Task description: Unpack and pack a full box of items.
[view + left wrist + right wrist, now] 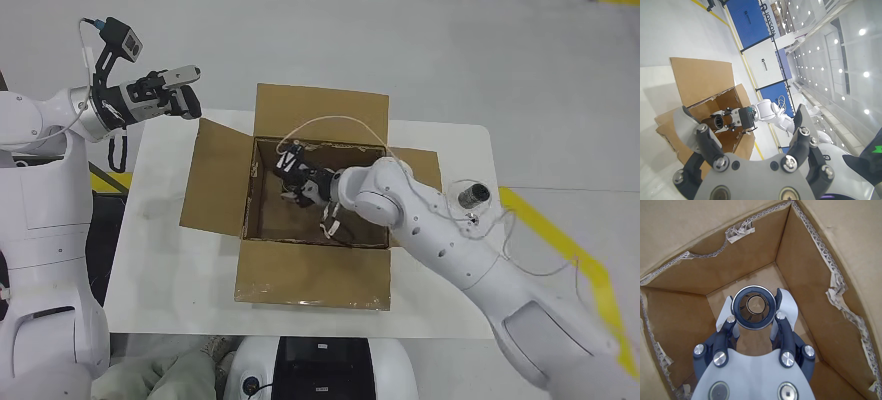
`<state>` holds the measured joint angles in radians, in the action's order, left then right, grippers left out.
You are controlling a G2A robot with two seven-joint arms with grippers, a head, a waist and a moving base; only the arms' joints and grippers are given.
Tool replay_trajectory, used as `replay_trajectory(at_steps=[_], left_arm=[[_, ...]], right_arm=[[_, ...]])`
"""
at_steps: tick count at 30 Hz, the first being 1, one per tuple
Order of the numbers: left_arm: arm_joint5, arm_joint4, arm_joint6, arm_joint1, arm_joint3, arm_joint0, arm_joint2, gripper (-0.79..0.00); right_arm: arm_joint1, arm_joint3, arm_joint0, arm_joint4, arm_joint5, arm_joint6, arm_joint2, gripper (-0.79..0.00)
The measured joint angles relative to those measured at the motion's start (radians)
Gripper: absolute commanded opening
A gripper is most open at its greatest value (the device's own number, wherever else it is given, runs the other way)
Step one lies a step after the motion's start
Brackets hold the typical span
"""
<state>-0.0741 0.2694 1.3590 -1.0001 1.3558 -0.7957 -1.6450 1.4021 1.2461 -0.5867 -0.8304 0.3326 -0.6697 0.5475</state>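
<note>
An open cardboard box (215, 180) stands on the white table, flaps spread. My right gripper (293, 186) is inside the box mouth, shut on a metal cylinder with a hollow bore (754, 307), held above the box floor (761, 275). The left wrist view shows the same cylinder (714, 122) in the right gripper (728, 120) at the box (702, 75) opening. A second cylinder (474, 195) stands on the table to the right of the box. My left gripper (187, 88) is open, raised off the table's far left corner, with nothing between its fingers (684, 123).
The box walls (802, 279) have torn, ragged top edges close around the right gripper. The white table (165, 270) has bare room left of the box and at the front. A yellow floor line (580, 260) runs past the right side.
</note>
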Motion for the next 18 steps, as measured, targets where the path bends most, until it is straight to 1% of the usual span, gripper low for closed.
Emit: replay_trajectory(at_steps=[6,11,17,18], left_arm=[[0.000,0.000,0.000,0.000,0.000,0.000,0.000,0.000],[0.000,0.000,0.000,0.000,0.000,0.000,0.000,0.000],[0.000,0.000,0.000,0.000,0.000,0.000,0.000,0.000],[0.000,0.000,0.000,0.000,0.000,0.000,0.000,0.000]], right_arm=[[0.052,-0.097,0.043,0.022,0.018,0.006,-0.054,-0.785],[0.094,-0.170,0.065,0.019,0.007,-0.004,-0.097,-0.785],[0.129,-0.241,0.071,0.022,0.014,0.012,-0.115,-0.785],[0.133,-0.248,0.071,0.021,0.015,0.014,-0.117,-0.773]])
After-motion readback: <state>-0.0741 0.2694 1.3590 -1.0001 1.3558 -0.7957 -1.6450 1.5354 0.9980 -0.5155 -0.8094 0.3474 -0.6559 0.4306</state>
